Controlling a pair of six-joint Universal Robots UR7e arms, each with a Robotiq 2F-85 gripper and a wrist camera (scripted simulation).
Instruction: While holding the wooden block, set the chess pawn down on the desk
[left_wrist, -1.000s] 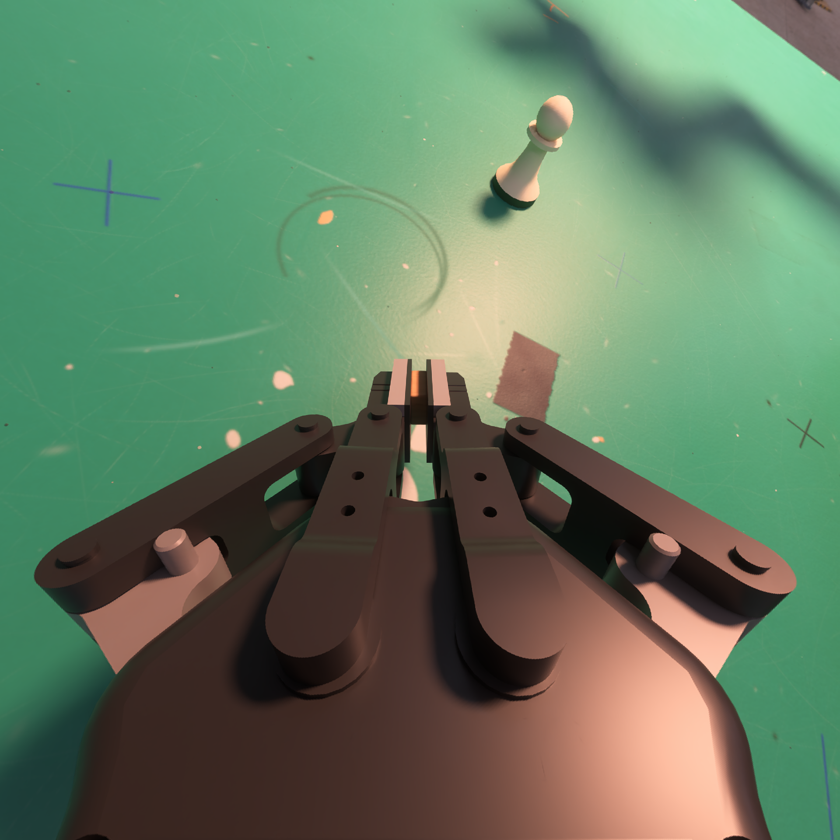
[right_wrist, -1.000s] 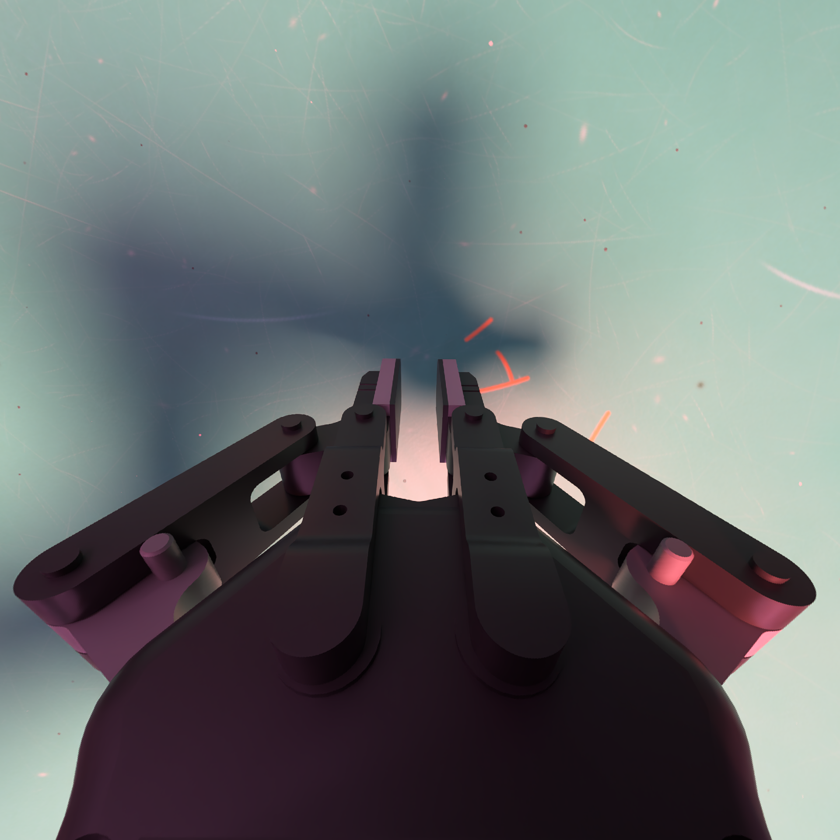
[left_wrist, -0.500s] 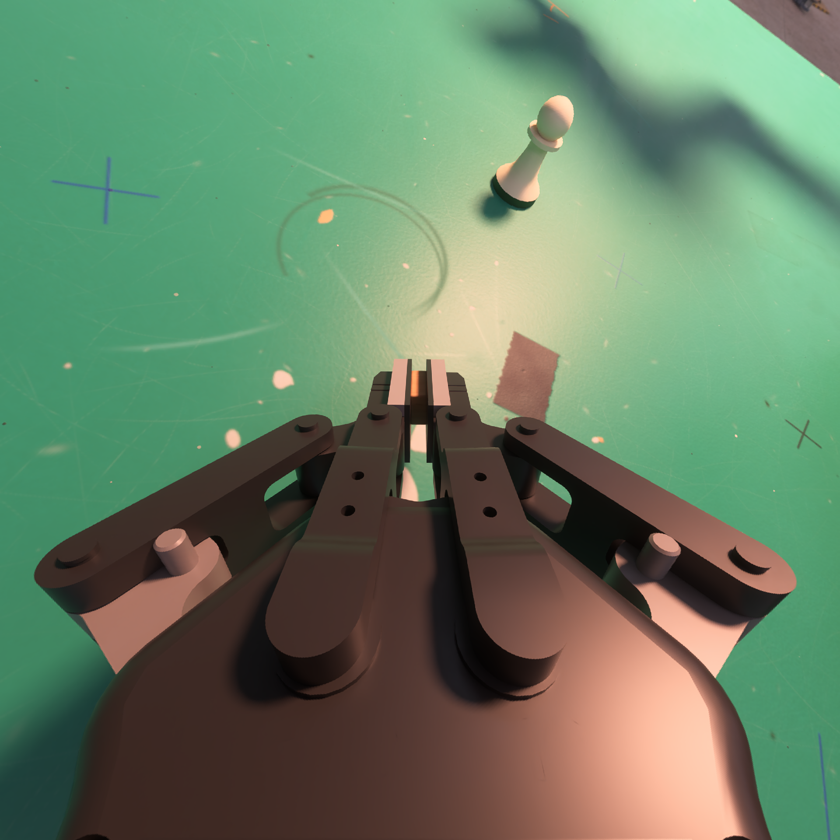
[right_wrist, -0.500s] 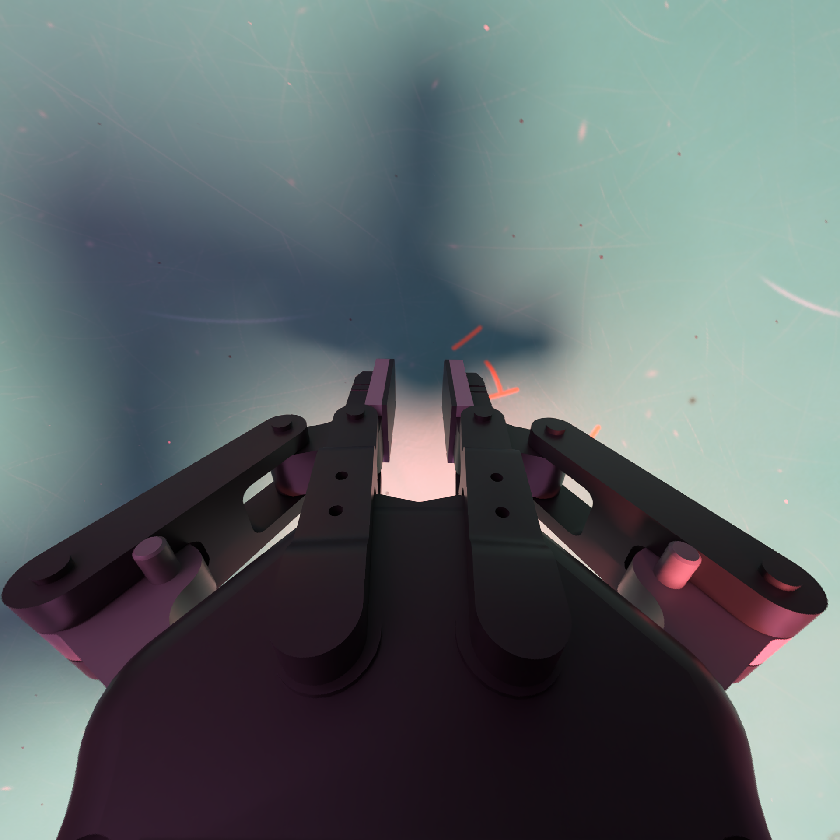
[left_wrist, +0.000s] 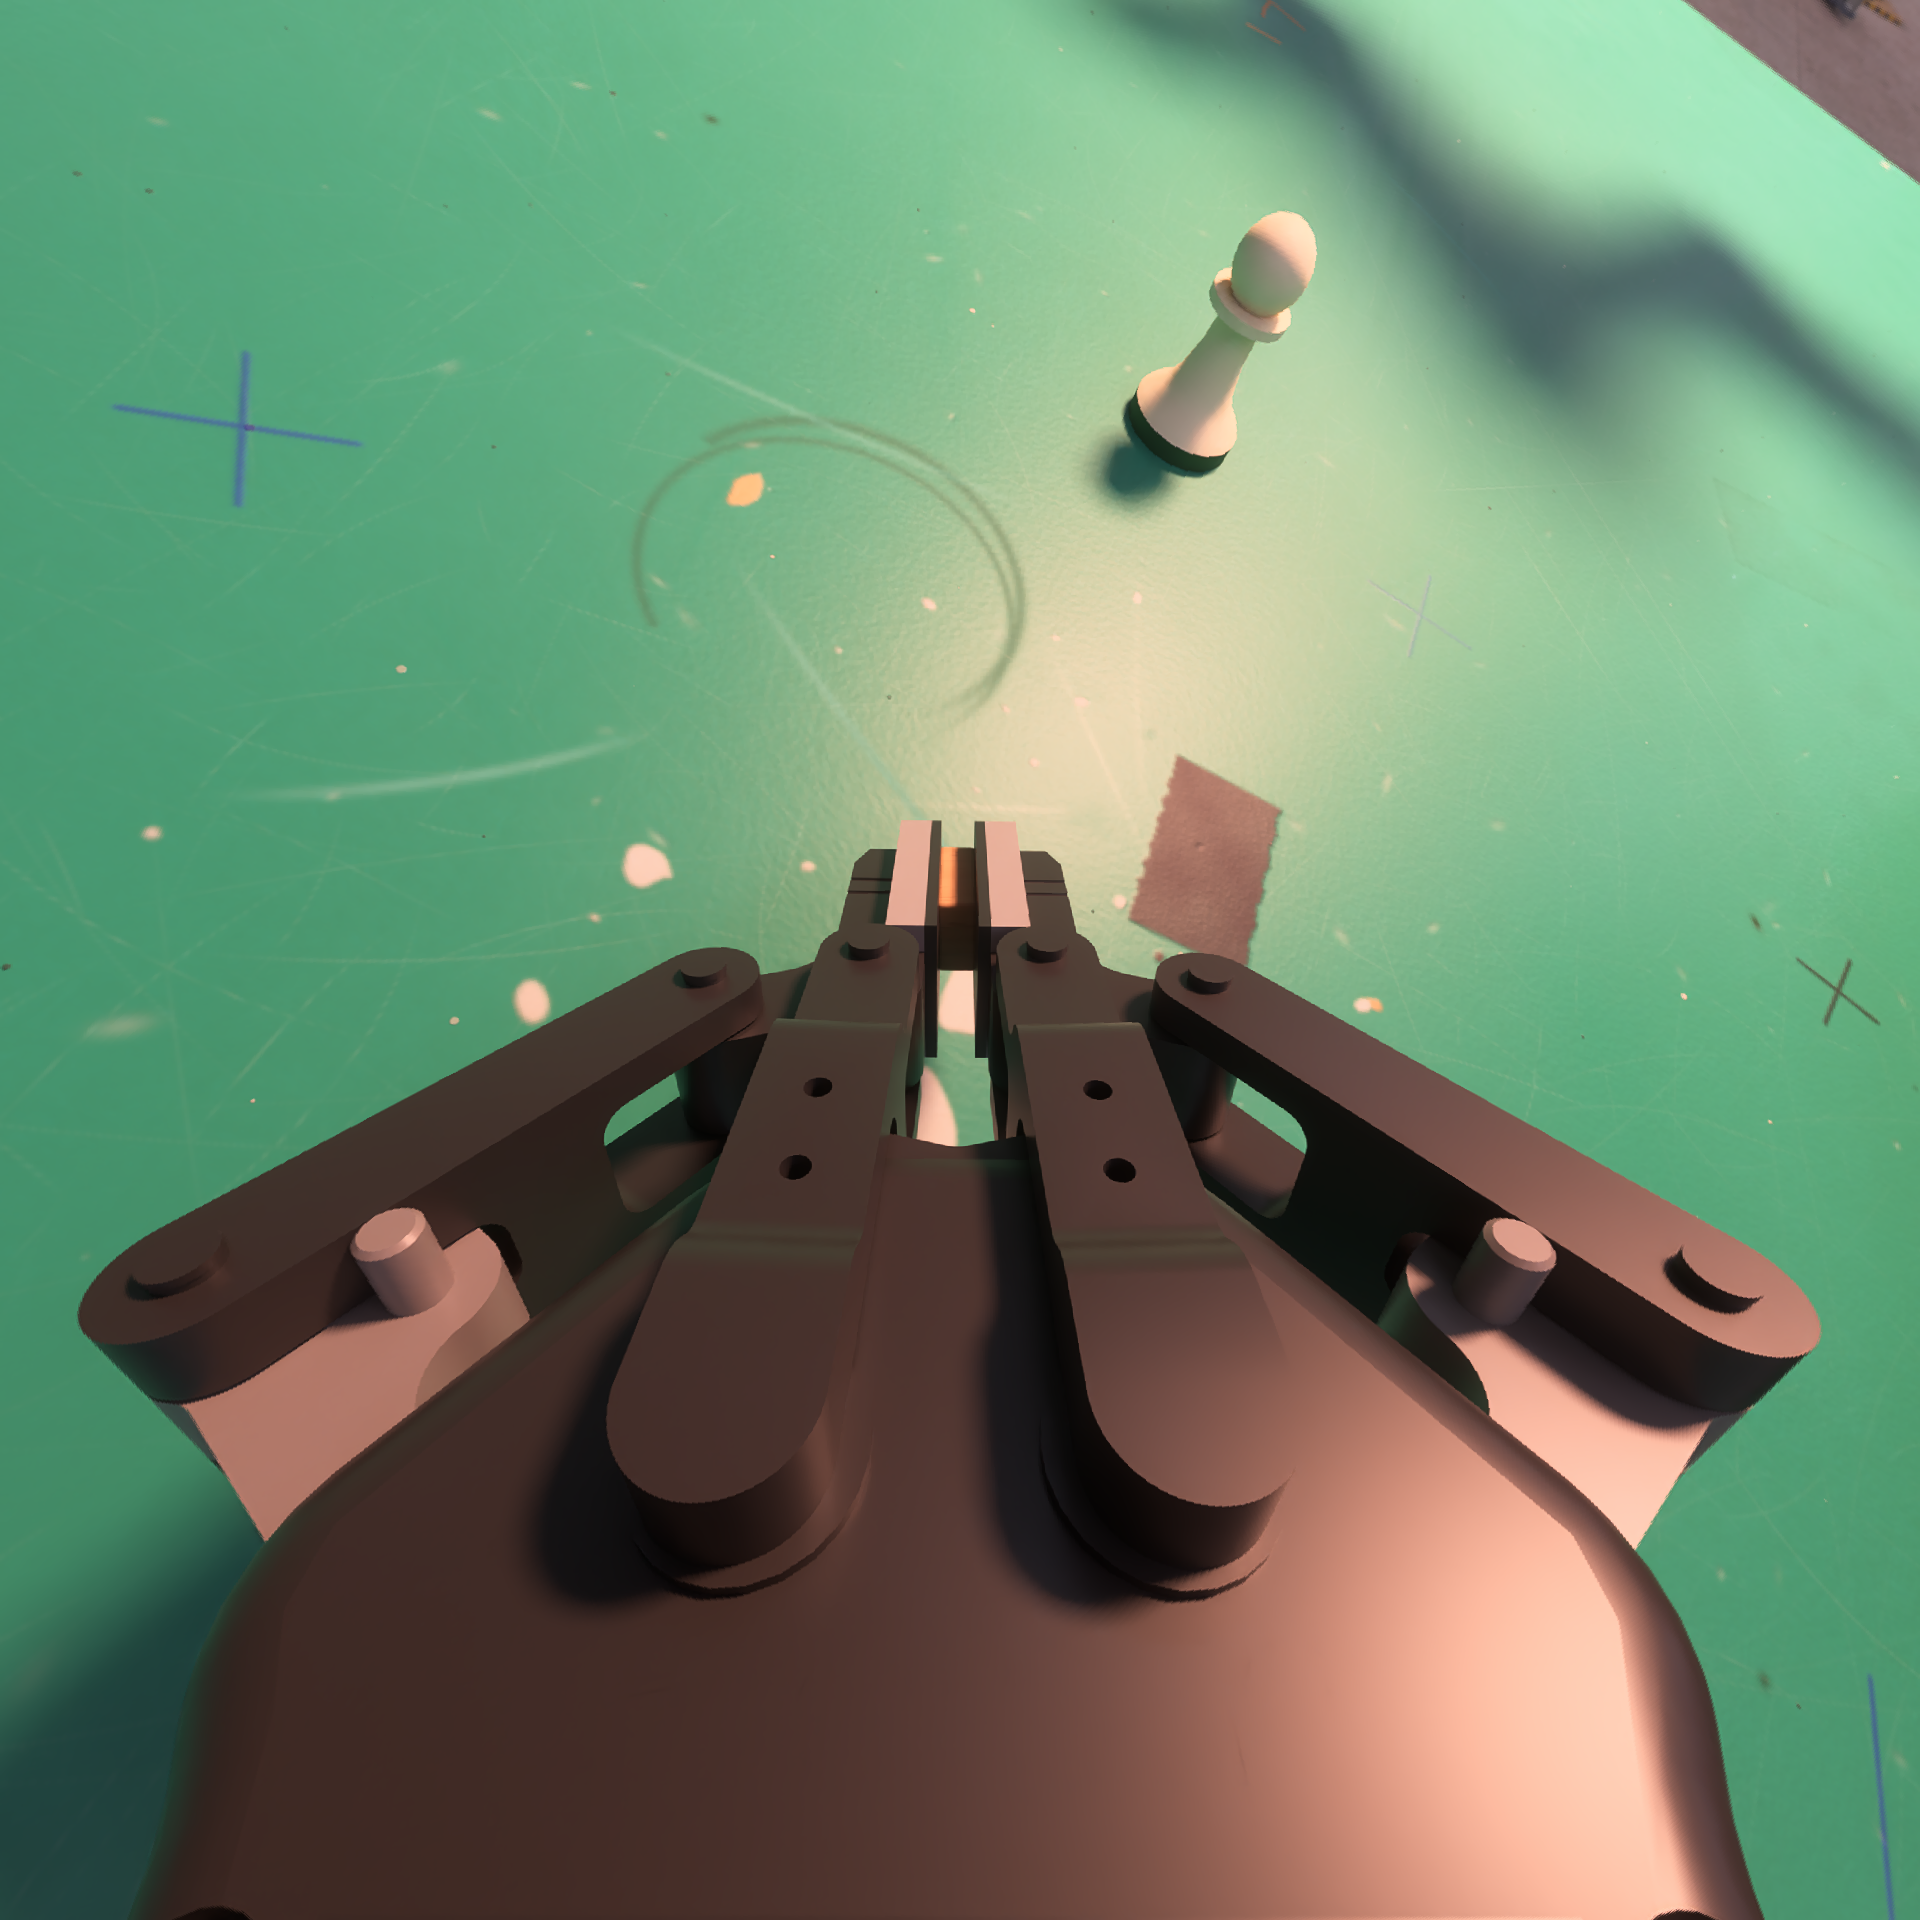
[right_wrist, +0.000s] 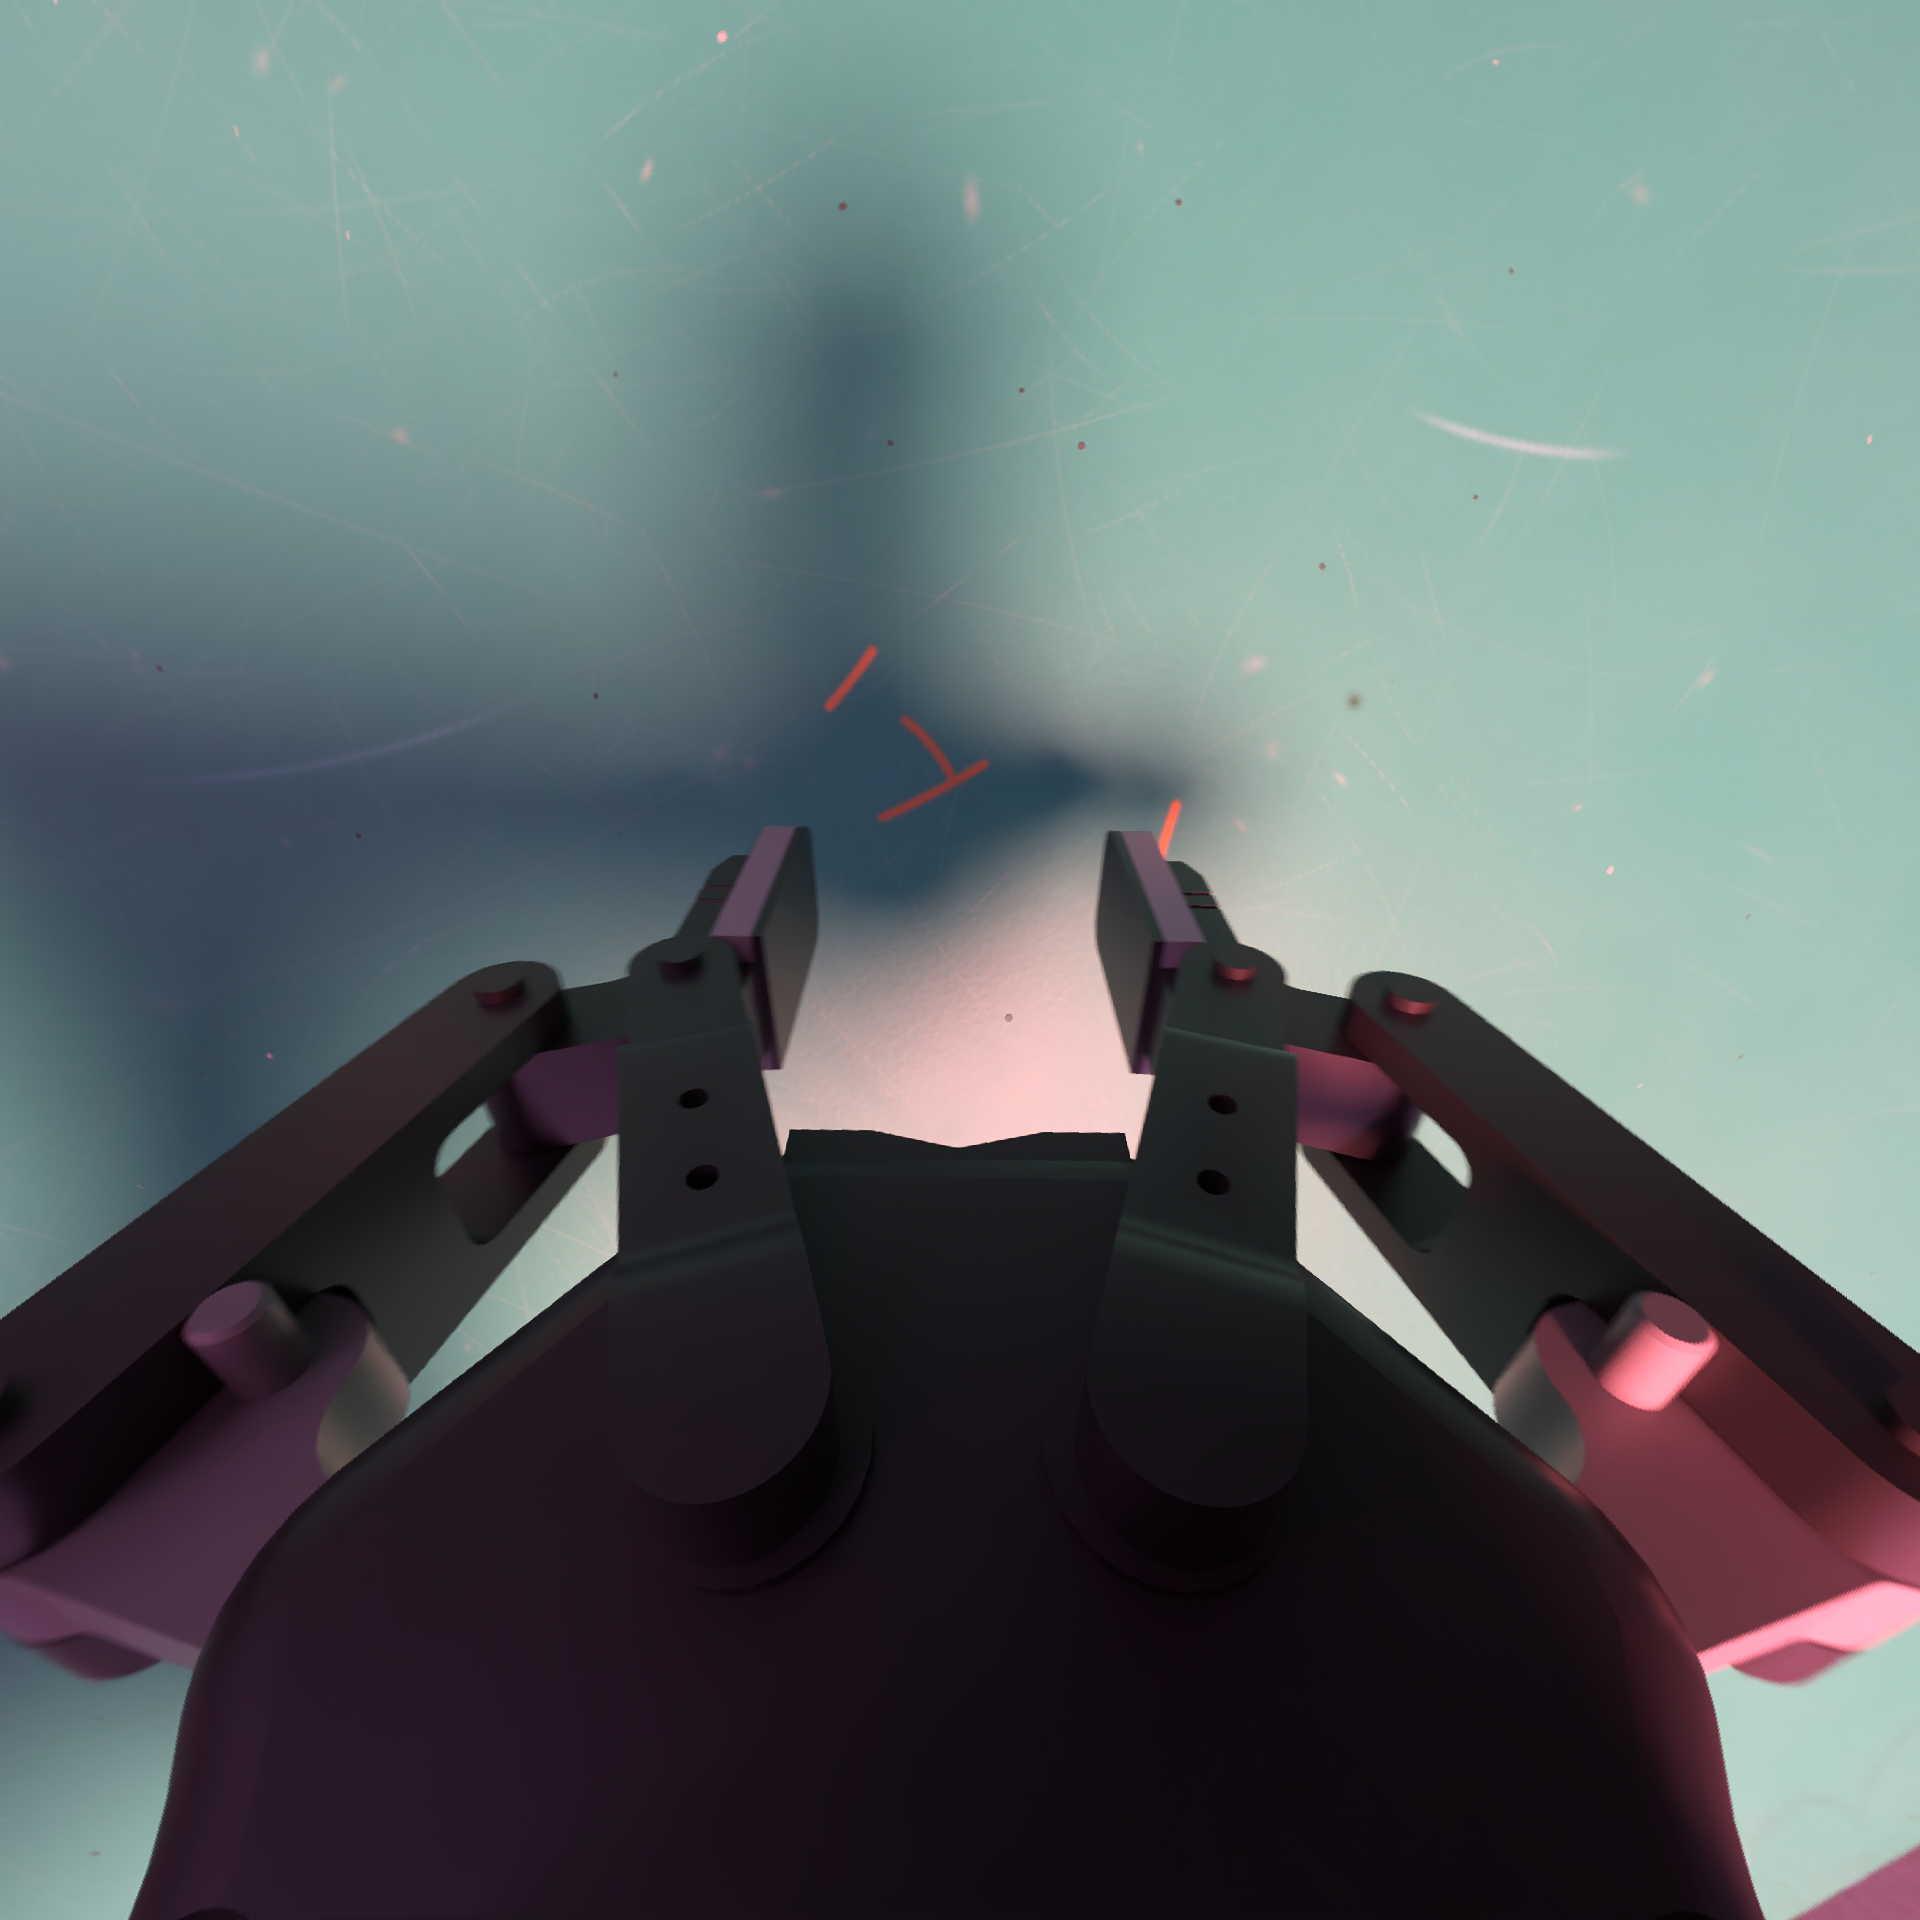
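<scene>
In the left wrist view my left gripper (left_wrist: 957, 878) is shut on the small wooden block (left_wrist: 955, 894), of which only a thin orange-brown strip shows between the pads. It is held above the green desk (left_wrist: 416, 623). The cream chess pawn (left_wrist: 1224, 348) with a dark base stands upright on the desk, ahead and to the right, with nothing touching it. In the right wrist view my right gripper (right_wrist: 956, 914) is open and empty above the pale green desk (right_wrist: 1558, 623). The pawn and the block are not in that view.
A grey patch (left_wrist: 1205, 857) lies on the desk just right of the left fingertips. A ring-shaped scuff (left_wrist: 831, 571) and blue cross marks (left_wrist: 241, 426) are on the surface. The desk's edge (left_wrist: 1808, 94) runs across the top right corner. Red marks (right_wrist: 914, 758) lie under the right gripper.
My right gripper's jaws have opened wide from nearly shut, and it has shifted over the desk. The left gripper, the block and the pawn have not moved.
</scene>
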